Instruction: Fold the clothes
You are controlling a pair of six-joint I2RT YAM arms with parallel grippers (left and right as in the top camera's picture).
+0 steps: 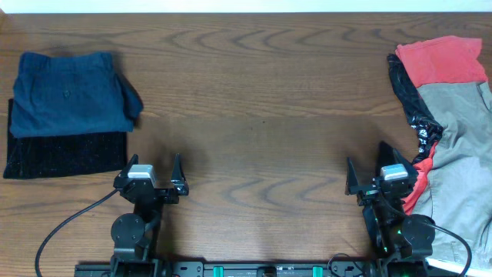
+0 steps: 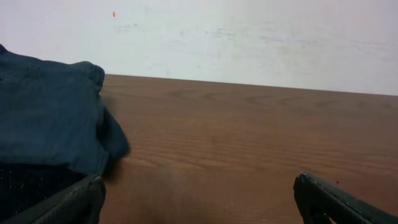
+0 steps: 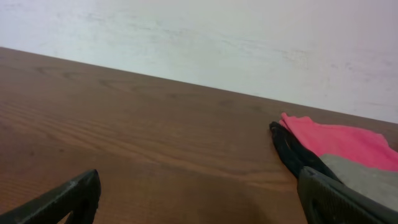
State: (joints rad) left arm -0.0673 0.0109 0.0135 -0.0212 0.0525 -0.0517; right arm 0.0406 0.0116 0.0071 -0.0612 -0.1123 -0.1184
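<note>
A folded navy garment (image 1: 69, 91) lies on a folded black garment (image 1: 65, 154) at the table's left; the navy one also shows in the left wrist view (image 2: 46, 115). At the right edge a heap holds a red garment (image 1: 442, 60), a shiny black one (image 1: 411, 108) and pale khaki shorts (image 1: 461, 154); the red one shows in the right wrist view (image 3: 336, 142). My left gripper (image 1: 154, 165) is open and empty near the front edge, right of the black garment. My right gripper (image 1: 367, 163) is open and empty beside the heap's left edge.
The brown wooden table (image 1: 261, 108) spans the view between the two piles. A black cable (image 1: 69, 219) loops at the front left by the left arm's base. A pale wall (image 2: 249, 37) stands behind the far edge.
</note>
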